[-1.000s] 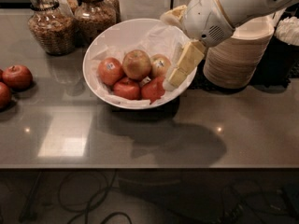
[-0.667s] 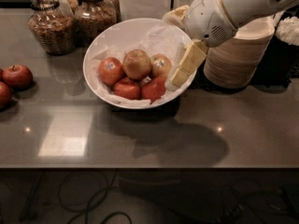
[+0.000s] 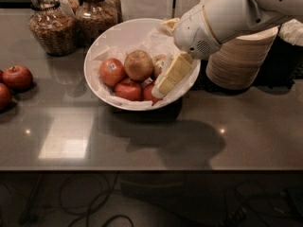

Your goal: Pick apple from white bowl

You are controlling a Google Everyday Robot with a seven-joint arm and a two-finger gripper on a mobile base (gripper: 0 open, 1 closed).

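Observation:
The white bowl (image 3: pixel 97 51) stands at the middle back of the counter, lined with white paper. The apple (image 3: pixel 138 64), large and yellowish-tan with red streaks, lies on top of the pile in it. Red apples (image 3: pixel 112 72) lie around it, and a small pale apple (image 3: pixel 158 64) is partly hidden behind the gripper. My gripper (image 3: pixel 164 82), cream-coloured on a white arm, reaches in over the bowl's right rim. Its tip is low at the right side of the pile, just right of the apple and apart from it.
Two red apples (image 3: pixel 17 77) lie on the counter at the far left. Two glass jars (image 3: pixel 48 26) stand behind the bowl at the back left. A stack of beige paper bowls (image 3: pixel 241 60) stands right of the bowl, under my arm. The counter's front edge runs across the lower picture.
My gripper has moved a little left and down, deeper into the bowl toward the apples. The apples have not moved.

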